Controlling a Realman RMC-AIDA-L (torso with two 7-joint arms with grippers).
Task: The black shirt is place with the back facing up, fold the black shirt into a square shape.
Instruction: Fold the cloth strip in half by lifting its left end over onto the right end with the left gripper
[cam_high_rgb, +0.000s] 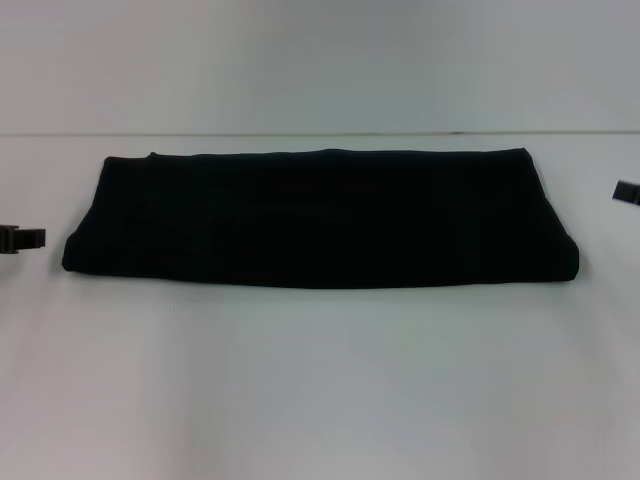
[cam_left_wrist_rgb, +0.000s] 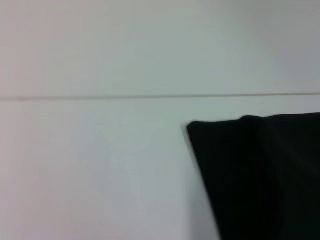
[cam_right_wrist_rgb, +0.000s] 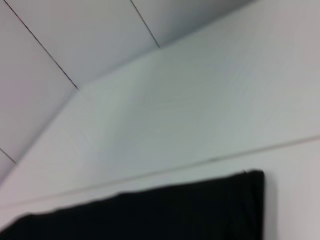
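The left gripper (cam_high_rgb: 28, 239) appeared only as a dark tip at the left edge of the head view, level with the lower left corner of the garment and clear of it by a narrow strip of bare surface. Whether its fingers were apart or together could not be told, and it had hold of nothing visible. The right gripper (cam_high_rgb: 627, 192) showed as a small dark tip at the right edge of the head view, slightly higher in the frame than the left one and set off from the cloth's right end. Its finger state could not be told either, and nothing was seen in its grasp.

Between the 2 tips lay the black shirt (cam_high_rgb: 320, 218), folded into 1 long horizontal band across the centre of the head view, its near edge rounded by the fold and its far edge straight. No lettering was seen on the upper face. In the left wrist view 1 corner of the shirt (cam_left_wrist_rgb: 260, 175) filled the lower right of the frame. In the right wrist view the shirt (cam_right_wrist_rgb: 150, 215) ran along the bottom of the frame, ending in a squared corner at lower right.

The shirt rested flat on a white table (cam_high_rgb: 320, 390), with a thin seam line running behind it.
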